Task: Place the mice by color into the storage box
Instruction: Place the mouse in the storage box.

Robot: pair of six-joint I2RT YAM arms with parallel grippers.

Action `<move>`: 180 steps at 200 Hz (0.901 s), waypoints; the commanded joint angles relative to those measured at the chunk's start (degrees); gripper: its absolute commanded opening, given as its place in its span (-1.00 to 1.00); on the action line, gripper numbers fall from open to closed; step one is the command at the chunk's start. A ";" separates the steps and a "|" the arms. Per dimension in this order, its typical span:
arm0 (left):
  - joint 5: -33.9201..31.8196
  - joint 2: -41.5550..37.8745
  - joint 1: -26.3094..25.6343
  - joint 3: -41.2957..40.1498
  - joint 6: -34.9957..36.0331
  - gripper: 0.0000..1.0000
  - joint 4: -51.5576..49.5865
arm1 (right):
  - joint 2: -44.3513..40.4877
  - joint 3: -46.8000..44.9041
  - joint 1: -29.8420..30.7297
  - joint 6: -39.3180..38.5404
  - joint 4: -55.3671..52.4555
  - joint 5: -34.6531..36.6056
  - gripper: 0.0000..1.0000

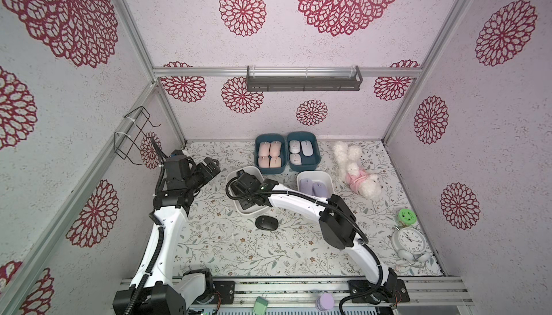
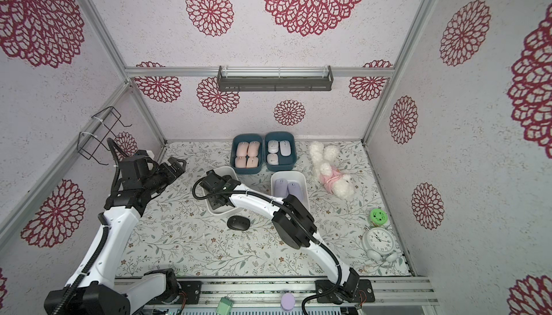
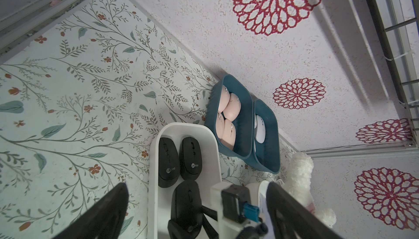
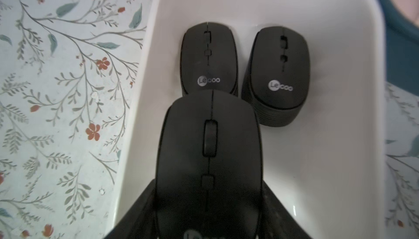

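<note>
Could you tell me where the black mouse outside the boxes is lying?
The loose black mouse lies on the mat in both top views, just nearer the robot than the white box with black mice.

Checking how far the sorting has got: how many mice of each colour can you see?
Black oval wireless mice: 4, two in the white plastic bin, a third black mouse in the right gripper, one on the floral mat
Peach-pink oval mice: 4
White or pale oval mice: 3
Lilac oval mice: 2 showing; right arm covers part of their white box
Total: 13
</note>
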 commanded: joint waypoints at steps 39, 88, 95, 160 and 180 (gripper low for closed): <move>3.27 1.97 2.02 -0.49 -2.31 0.94 2.52 | 1.38 3.22 -0.38 2.69 -2.63 -3.17 0.04; 4.35 2.72 2.39 -0.40 -2.78 0.94 2.82 | 1.04 -0.81 -1.16 3.17 2.51 -5.67 0.11; 4.21 2.72 2.35 -0.47 -2.82 0.94 2.84 | 1.30 -0.49 -1.16 2.87 2.56 -6.16 0.13; 2.71 2.56 2.42 -0.30 -2.11 0.94 2.27 | -0.26 0.32 -1.80 1.98 2.90 -8.83 0.37; 2.82 2.87 2.42 -0.21 -2.09 0.94 2.25 | -1.33 0.25 -2.04 1.64 3.00 -9.74 0.39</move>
